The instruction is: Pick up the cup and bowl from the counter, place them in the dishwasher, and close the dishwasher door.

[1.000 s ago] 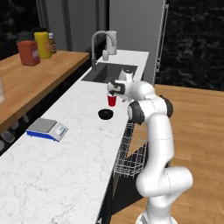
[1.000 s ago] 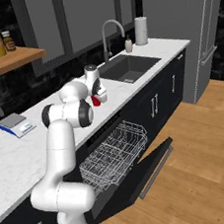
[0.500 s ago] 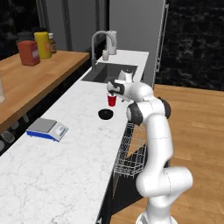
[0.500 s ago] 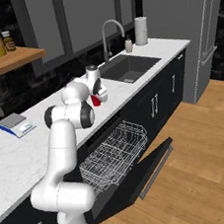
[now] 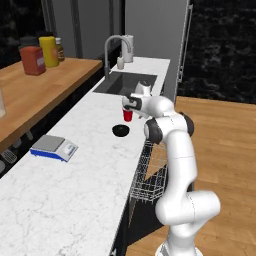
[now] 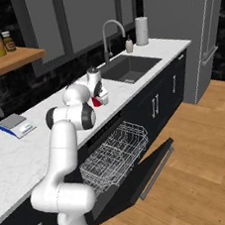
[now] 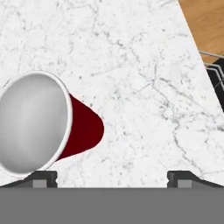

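On the white marble worktop [image 5: 75, 190], taking the sink [image 5: 127, 83] as the landmark and reading the left base view from left to right: a wooden shelf [image 5: 35, 97] runs along the far side, carrying a red canister [image 5: 32, 60], a yellow one [image 5: 48, 50] and a small dark jar [image 5: 59, 48]. Nearer the camera than the sink, a blue-and-grey kitchen scale [image 5: 52, 147] lies flat on the marble. Between scale and sink sits the black bowl [image 5: 120, 130], upright and apart from everything else. Just sinkward of the bowl stands the red cup [image 5: 128, 115], close to the worktop's front edge — the pincer [image 5: 131, 104] hangs just to one side of it, at the end of the white arm.

In the hand view the cup [image 7: 41, 124] lies toward the left, its white inside facing the camera; the two dark fingertips [image 7: 43, 177] stand wide apart near the bottom, one beside the cup's rim, the other well clear over bare marble. The pincer is spread to its full width and holds nothing.

Below the worktop, on the near side of the sink, the dishwasher [image 6: 96, 146] is open: its door [image 6: 153, 167] lies folded down over the wooden floor and the silver wire rack [image 6: 116, 149] is pulled out above it, with no dishes visible in it. A curved tap [image 6: 109, 35] rises behind the sink — a white paper roll [image 6: 141, 30] stands past it.
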